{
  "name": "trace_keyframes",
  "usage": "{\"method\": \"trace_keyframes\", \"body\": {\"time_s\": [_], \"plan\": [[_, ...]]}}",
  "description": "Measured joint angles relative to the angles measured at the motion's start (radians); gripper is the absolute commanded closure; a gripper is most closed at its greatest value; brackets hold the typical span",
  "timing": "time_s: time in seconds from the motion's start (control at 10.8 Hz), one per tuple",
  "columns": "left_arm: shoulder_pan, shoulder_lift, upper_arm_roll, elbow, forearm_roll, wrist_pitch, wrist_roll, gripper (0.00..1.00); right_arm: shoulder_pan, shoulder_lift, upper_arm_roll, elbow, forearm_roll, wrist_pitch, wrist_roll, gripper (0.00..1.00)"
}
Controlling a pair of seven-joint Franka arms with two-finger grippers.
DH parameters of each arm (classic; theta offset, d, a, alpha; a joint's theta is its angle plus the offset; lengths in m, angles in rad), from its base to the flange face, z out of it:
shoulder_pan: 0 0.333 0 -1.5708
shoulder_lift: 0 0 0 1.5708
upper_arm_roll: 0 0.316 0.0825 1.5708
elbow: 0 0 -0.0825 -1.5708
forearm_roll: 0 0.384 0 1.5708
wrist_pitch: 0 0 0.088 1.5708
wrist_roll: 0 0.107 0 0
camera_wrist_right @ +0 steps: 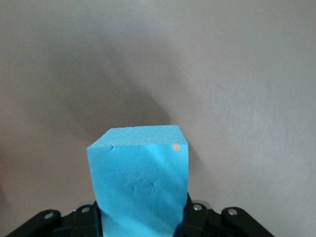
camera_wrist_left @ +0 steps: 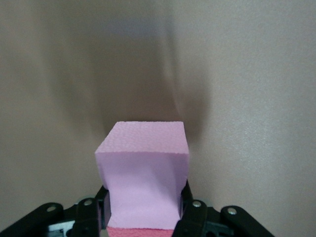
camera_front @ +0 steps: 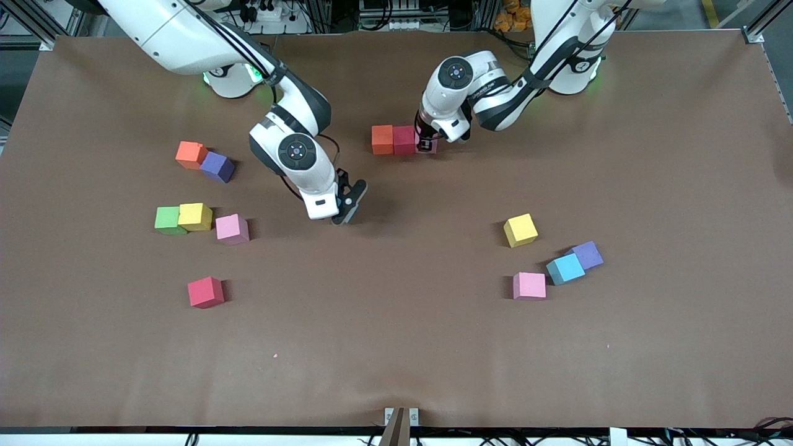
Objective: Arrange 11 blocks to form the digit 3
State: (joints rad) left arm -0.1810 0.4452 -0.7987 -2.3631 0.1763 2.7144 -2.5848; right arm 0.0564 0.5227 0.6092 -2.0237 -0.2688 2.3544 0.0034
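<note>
Pink block (camera_wrist_left: 143, 173) clamped between left gripper (camera_front: 426, 144) fingers; right gripper (camera_front: 347, 207) clamps blue block (camera_wrist_right: 140, 182) (mid-air).

Left gripper (camera_front: 427, 145): lowered to the table, fingers clamped. Right gripper (camera_front: 348, 207): apparently raised, tilted, fingers clamped.

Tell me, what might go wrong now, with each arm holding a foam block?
1. The left hand is squeezing a pink block right beside the red block of the short row. Letting go carelessly could nudge that row crooked.
2. The right hand carries a blue block over bare table. The foam already looks dented, so it might slip or land tilted.
3. Both arms work close together, so they could bump.
</note>
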Motion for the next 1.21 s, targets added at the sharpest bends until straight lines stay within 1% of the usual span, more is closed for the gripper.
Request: {"method": "trace_keyframes", "body": {"time_s": [0.19,0.37,0.46,0.56,0.65,0.74,0.84,1.02,1.21], "plan": [[0.000,0.002,0.000,0.003,0.000,0.000,0.000,1.00,0.044,0.000,0.001,0.000,0.031,0.015,0.291,0.73],[0.000,0.005,0.000,0.007,0.000,0.000,0.000,1.00,0.086,0.000,0.001,0.000,0.036,0.028,0.579,0.73],[0.000,0.008,0.000,0.010,0.000,0.001,0.000,0.93,0.111,0.000,0.001,0.000,0.037,0.028,0.700,0.73],[0.000,0.010,0.000,0.012,0.000,0.002,0.000,0.68,0.140,0.000,0.001,-0.001,0.037,0.028,0.789,0.73],[0.000,0.012,0.001,0.014,0.000,0.002,0.000,0.02,0.167,-0.001,0.001,-0.005,0.037,0.033,0.854,0.73],[0.000,0.013,0.001,0.015,0.001,0.002,0.000,0.00,0.189,-0.001,0.001,-0.013,0.039,0.047,0.922,0.73],[0.000,0.015,0.001,0.016,0.002,0.002,0.000,0.00,0.205,-0.001,0.001,-0.024,0.039,0.060,0.983,0.73],[0.000,0.015,0.001,0.018,0.002,0.003,0.000,0.00,0.224,-0.001,0.000,-0.044,0.039,0.085,1.045,0.76],[0.001,0.012,0.001,0.022,0.002,0.002,0.000,0.00,0.239,-0.001,0.000,-0.062,0.040,0.110,1.101,0.76]]}}
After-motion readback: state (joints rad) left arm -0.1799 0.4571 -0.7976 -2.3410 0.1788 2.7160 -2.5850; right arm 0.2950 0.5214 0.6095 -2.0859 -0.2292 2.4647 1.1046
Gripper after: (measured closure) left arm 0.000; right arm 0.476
